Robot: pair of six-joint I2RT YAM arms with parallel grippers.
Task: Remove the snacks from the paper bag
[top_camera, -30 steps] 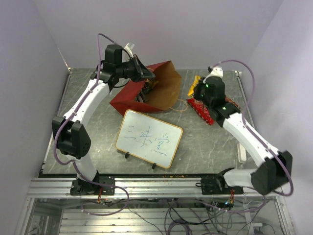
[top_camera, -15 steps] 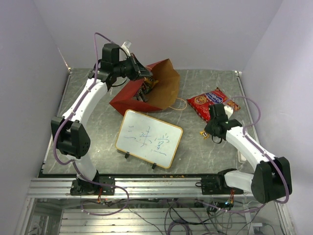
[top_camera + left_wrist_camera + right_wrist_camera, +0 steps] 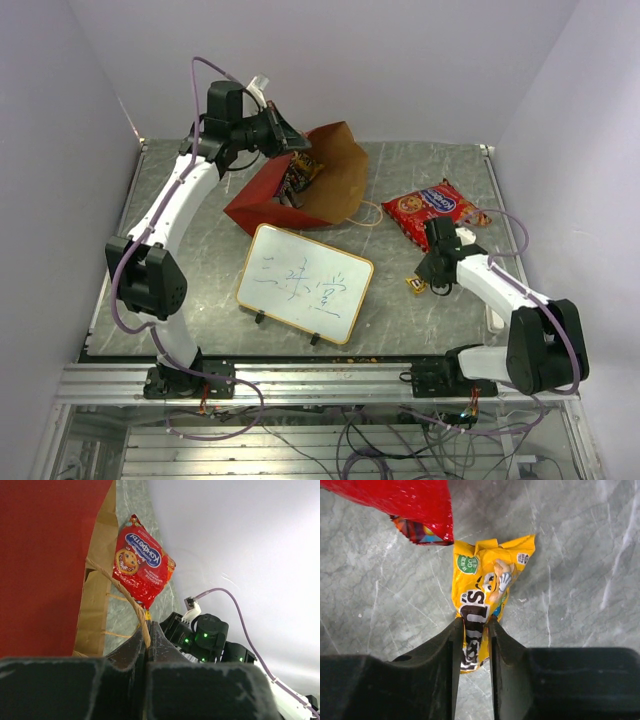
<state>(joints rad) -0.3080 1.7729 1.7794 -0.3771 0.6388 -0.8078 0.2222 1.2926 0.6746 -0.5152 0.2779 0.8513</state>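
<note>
The paper bag lies on its side at the back, red outside, brown inside, mouth facing right. Small candy packets show in its mouth. My left gripper is shut on the bag's string handle and holds the upper edge up; the left wrist view shows the bag's red wall. The red chip bag lies on the table at right and shows in the left wrist view. My right gripper is opening around a yellow candy packet, low over the table just in front of the chip bag.
A white gold-framed whiteboard stands near the middle front. The bag's second string handle loops on the table by the mouth. Purple walls close in the left, back and right.
My right arm has pulled back from the far right toward the near edge and come down, carrying the yellow packet. The chip bag is now uncovered. The left gripper has risen slightly.
</note>
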